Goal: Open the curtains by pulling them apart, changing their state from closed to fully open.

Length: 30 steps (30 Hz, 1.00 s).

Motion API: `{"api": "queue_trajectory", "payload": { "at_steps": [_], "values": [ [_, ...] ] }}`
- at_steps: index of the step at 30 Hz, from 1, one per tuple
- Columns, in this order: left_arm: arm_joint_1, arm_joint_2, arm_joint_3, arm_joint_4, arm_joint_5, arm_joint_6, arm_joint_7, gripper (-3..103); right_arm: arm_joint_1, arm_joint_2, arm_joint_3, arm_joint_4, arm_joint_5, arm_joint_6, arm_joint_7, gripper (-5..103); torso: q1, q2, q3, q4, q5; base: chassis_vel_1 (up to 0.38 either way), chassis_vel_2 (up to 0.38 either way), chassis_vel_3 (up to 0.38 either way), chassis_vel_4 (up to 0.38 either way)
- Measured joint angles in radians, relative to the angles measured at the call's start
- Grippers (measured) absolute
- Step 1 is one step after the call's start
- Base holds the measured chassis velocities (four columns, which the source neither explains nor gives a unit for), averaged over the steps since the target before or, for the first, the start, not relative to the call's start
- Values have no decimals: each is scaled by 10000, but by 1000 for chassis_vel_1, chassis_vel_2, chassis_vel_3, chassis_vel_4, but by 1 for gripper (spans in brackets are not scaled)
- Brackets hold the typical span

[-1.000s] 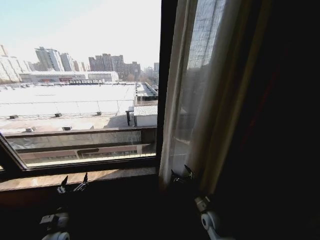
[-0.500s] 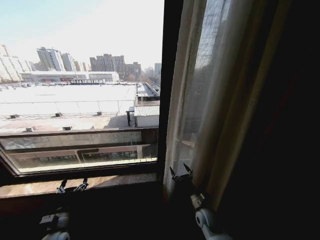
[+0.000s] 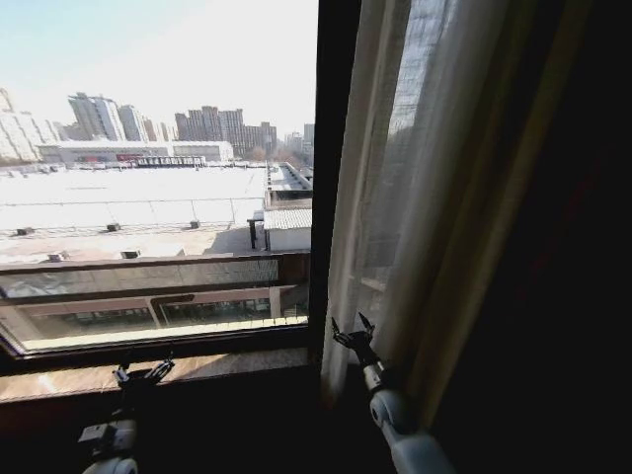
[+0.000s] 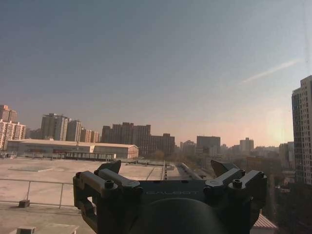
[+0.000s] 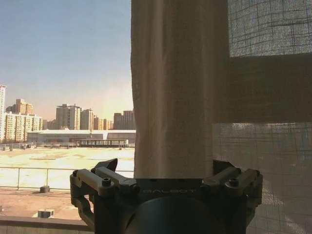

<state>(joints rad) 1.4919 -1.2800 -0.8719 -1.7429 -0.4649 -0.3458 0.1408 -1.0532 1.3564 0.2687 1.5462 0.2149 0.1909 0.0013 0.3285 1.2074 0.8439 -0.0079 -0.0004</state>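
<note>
- The left gripper sits low at the left, over the stone sill, fingers spread and holding nothing; its wrist view looks out at sky and city past its open jaws.
- The window fills the left half, uncovered, showing rooftops and tower blocks.
- A dark frame post stands just right of the glass.
- The curtains hang gathered right of the post, pleated and sheer, light passing through.
- The right gripper is raised at the curtains' lower left edge, fingers apart; in its wrist view a fabric fold hangs between the open jaws, though whether it touches them is unclear.
- A dark drape covers the far right.
</note>
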Motion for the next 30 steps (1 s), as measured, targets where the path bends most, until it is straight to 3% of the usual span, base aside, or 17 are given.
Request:
{"api": "queue_trajectory", "payload": {
  "at_steps": [3, 5, 7, 10, 13, 14, 19, 20, 22, 24, 26, 28, 30],
  "values": [
    [-3, 0, 0, 0, 0, 0, 1, 100, 362, 67, -147, -517, 3, 11, -100, 102, 9, -4, 5, -1, 1, 0, 0, 0, 0],
    [-4, 0, 1, 0, 0, 0, 1, 100, 565, 111, -164, -848, 25, 138, -249, 98, 16, -6, 6, -2, 3, 0, 0, 0, 0],
    [-4, 0, 2, 0, 0, 0, 2, 100, 671, 140, -171, -1064, 123, 224, -274, 88, 15, -6, 6, -3, 2, 0, 0, 0, 0],
    [-3, 0, 2, -1, 0, 0, 3, 100, 716, 139, -172, -1144, 209, 266, -294, 82, 13, -6, 5, -3, 2, 0, 0, 0, 0],
    [-1, 0, 2, 0, 0, 0, 4, 100, 740, 106, -161, -1178, 299, 302, -377, 65, 7, -4, 2, -2, 0, 0, 0, 0, 0],
    [-1, 0, 2, 0, 0, 0, 4, 100, 740, 106, -161, -1178, 299, 302, -377, 65, 7, -4, 2, -2, 0, 0, 0, 0, 0],
    [-3, 0, 2, 0, 0, 0, 3, 100, 712, 72, -147, -1200, 359, 306, -385, 44, 9, -4, 3, -2, 2, 0, 0, 0, 0],
    [-2, 0, 2, 0, 0, 0, 3, 100, 701, 63, -146, -1215, 359, 312, -387, 44, 9, -5, 4, -3, 3, 0, 0, 0, 0],
    [-2, 0, 2, -1, 0, 0, 4, 100, 692, 44, -151, -1237, 364, 316, -405, 33, 9, -4, 4, -3, 2, 0, 0, 0, 0],
    [-2, 0, 2, 0, 0, 0, 4, 100, 692, 41, -153, -1237, 370, 316, -414, 33, 9, -4, 3, -3, 3, 0, 0, 0, 0],
    [-2, 0, 2, 0, 0, 0, 3, 100, 687, 17, -185, -1240, 628, 347, -669, 16, 9, -4, 3, -2, 2, 0, 0, 0, 0],
    [-3, 0, 2, -1, 0, 0, 4, 100, 687, 20, -181, -1244, 683, 368, -751, 16, 9, -4, 3, -2, 1, 0, 0, 0, 0],
    [-3, 0, 2, 0, 0, 0, 4, 100, 700, 71, -80, -1335, 791, 489, -1227, 5, 9, -4, 3, -2, 1, 0, 0, 0, 0]
  ]
}}
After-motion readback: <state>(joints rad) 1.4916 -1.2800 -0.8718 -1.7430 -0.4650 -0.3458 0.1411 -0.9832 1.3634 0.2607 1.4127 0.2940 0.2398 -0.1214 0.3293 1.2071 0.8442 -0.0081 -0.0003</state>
